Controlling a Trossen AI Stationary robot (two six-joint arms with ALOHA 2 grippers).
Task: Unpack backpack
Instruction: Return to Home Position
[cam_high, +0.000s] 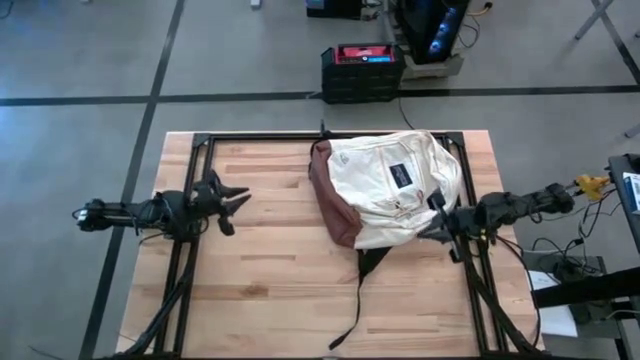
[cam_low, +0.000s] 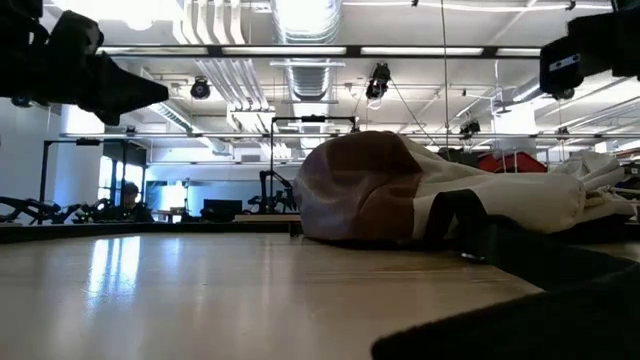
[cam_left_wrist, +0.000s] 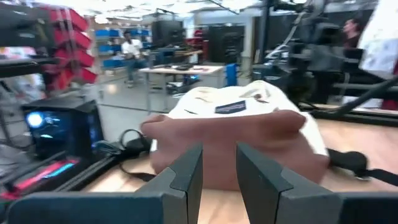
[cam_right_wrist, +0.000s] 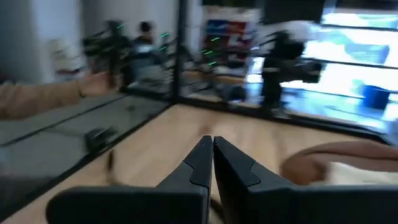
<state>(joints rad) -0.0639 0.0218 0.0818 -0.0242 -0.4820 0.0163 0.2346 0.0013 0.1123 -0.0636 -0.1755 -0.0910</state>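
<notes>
The backpack (cam_high: 385, 190) lies flat on the table right of the middle, cream-white. Its reddish-brown base (cam_high: 325, 195) faces the left arm and its dark logo patch (cam_high: 400, 171) faces up. One black strap (cam_high: 355, 295) trails toward the near edge. My left gripper (cam_high: 243, 200) hovers open to the left of the base, pointing at it; in the left wrist view (cam_left_wrist: 219, 149) the backpack (cam_left_wrist: 236, 137) is straight ahead. My right gripper (cam_high: 424, 232) hangs shut over the backpack's right near corner. In its wrist view (cam_right_wrist: 212, 142) nothing sits between the fingers and the backpack (cam_right_wrist: 336, 165) lies off to one side.
A black metal frame (cam_high: 200, 140) borders the tabletop, with rails running along both sides. A black and red box (cam_high: 362, 70) stands on the floor beyond the far edge. Bare wood (cam_high: 270, 290) stretches left of and nearer than the backpack. People sit in the room behind (cam_left_wrist: 130, 46).
</notes>
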